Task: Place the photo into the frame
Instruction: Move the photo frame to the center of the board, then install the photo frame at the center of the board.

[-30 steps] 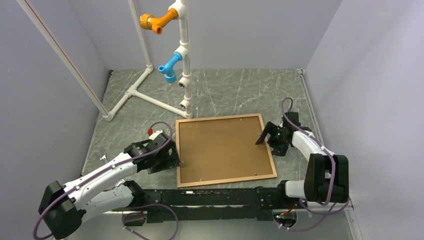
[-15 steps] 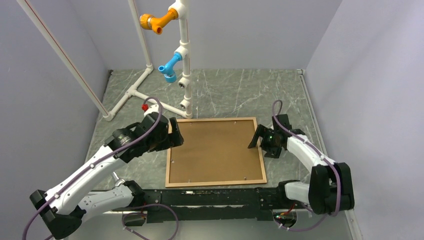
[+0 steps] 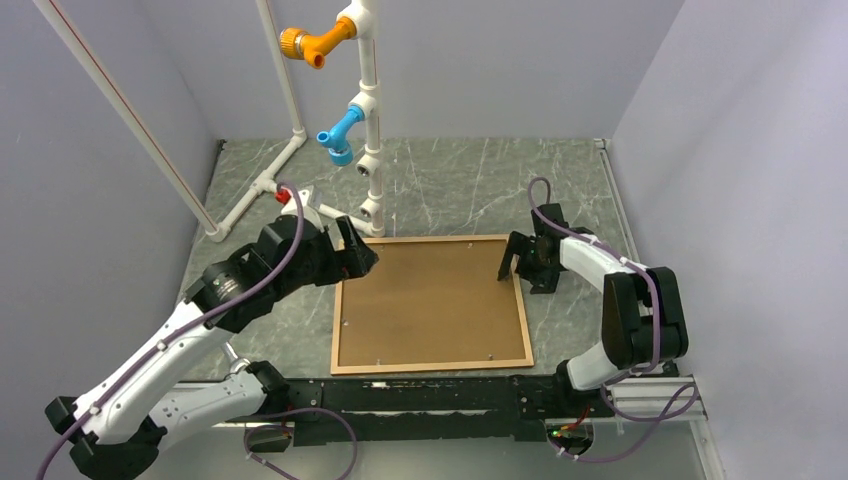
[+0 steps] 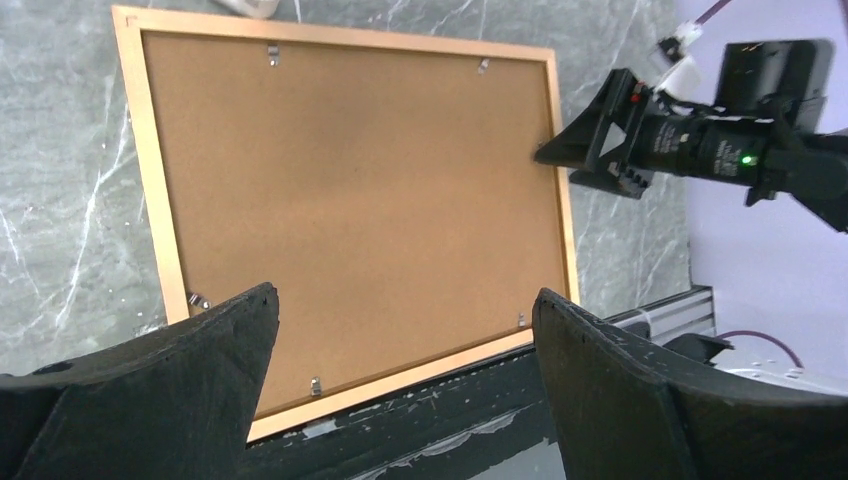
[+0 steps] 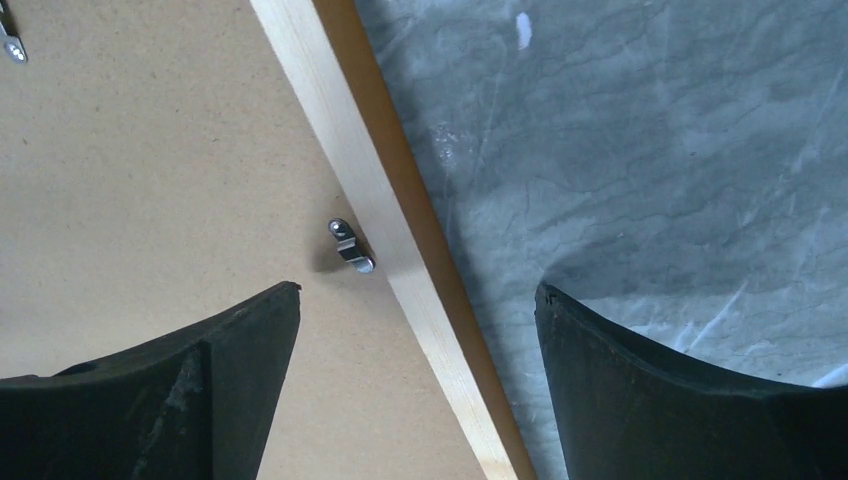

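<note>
Just beyond the black mounting rail (image 3: 420, 395) at the near edge of the grey marbled table (image 3: 450, 180), the frame (image 3: 430, 367) lies flat, back side up. A brown hardboard backing sheet (image 3: 430, 300) fills it, with small metal clips (image 5: 350, 246) along its inner edge. At its right rail, toward the far corner, the right gripper (image 5: 415, 300) stands wide open and holds nothing. One finger is over the backing sheet and the other over the table, with the rail and a clip between them; whether the tips touch down I cannot tell. Over the frame's far left corner the left gripper (image 4: 405, 300) hovers, jaws fully spread and empty. Farther back stands a white PVC pipe stand (image 3: 368, 110) carrying an orange fitting (image 3: 310, 42) and a blue fitting (image 3: 340, 135).
</note>
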Tool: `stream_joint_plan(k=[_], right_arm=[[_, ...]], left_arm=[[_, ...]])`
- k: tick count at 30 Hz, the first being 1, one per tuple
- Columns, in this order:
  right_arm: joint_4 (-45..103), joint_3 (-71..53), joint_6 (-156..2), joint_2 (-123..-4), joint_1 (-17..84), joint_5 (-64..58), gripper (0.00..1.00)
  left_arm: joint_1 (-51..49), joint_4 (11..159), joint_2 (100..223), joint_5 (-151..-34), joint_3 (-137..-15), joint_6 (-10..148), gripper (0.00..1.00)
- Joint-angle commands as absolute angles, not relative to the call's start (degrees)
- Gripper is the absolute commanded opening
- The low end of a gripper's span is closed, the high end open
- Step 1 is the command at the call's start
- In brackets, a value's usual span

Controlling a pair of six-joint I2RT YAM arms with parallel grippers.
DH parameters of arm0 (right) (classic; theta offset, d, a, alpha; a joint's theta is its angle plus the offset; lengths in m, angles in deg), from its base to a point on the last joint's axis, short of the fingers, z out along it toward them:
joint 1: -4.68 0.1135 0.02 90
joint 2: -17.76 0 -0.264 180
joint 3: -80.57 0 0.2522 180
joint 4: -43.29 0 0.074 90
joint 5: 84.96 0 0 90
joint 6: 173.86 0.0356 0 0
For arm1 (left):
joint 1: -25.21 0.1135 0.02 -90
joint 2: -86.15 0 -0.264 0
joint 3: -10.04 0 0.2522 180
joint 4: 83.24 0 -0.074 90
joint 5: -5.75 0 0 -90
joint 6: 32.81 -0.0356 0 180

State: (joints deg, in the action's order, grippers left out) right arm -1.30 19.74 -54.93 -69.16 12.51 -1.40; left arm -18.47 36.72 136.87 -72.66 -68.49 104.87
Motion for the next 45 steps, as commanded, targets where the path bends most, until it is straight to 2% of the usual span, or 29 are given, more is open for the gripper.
stream_joint_plan(k=[1, 5, 13, 17, 21, 28, 33, 37, 43, 44, 45], right_arm=[[-1.9, 17.82, -55.93, -69.61, 14.42, 1.77, 0.88], [-1.75, 17.81, -55.42, -70.22, 15.59, 4.73, 0.86], [-0.96, 16.73, -55.88, -72.52, 16.25, 9.96, 0.73], [-1.36, 15.05, -56.4, -73.69, 16.66, 10.98, 0.72], [-2.09, 13.83, -56.83, -74.68, 16.91, 11.85, 0.64], [-1.87, 16.43, -56.67, -72.45, 16.98, 11.08, 0.41], [-2.17, 16.91, -56.99, -71.54, 17.07, 11.97, 0.18], [-2.7, 15.97, -57.52, -71.67, 17.14, 13.45, 0.06], [-3.24, 14.62, -57.75, -70.87, 17.42, 13.65, 0.02], [-3.37, 14.56, -57.69, -70.39, 17.38, 13.37, 0.04], [-3.42, 14.6, -57.62, -69.74, 17.41, 12.97, 0.14]], left_arm=[[-18.32, 39.88, 137.92, -75.3, -66.36, 105.08, 0.99], [-18.31, 40.06, 139.02, -76.17, -65.92, 105.19, 1.0], [-18.35, 41.6, 139.19, -77.2, -64.45, 105.18, 0.99], [-18.34, 41.98, 140.12, -78.06, -64.33, 105.0, 0.99], [-18.35, 41.6, 141.22, -78.38, -64.8, 104.63, 0.99], [-18.31, 41.43, 141.98, -78.74, -64.71, 104.31, 0.99], [-18.29, 41.26, 143.02, -79.18, -64.8, 104.38, 0.99], [-18.34, 41.18, 143.62, -79.34, -64.87, 104.39, 0.99], [-18.34, 40.99, 144.03, -79.61, -64.46, 104.5, 0.99], [-18.3, 40.93, 144.11, -79.6, -64.37, 104.6, 0.99], [-18.29, 40.91, 144.2, -79.52, -64.2, 104.69, 0.99]])
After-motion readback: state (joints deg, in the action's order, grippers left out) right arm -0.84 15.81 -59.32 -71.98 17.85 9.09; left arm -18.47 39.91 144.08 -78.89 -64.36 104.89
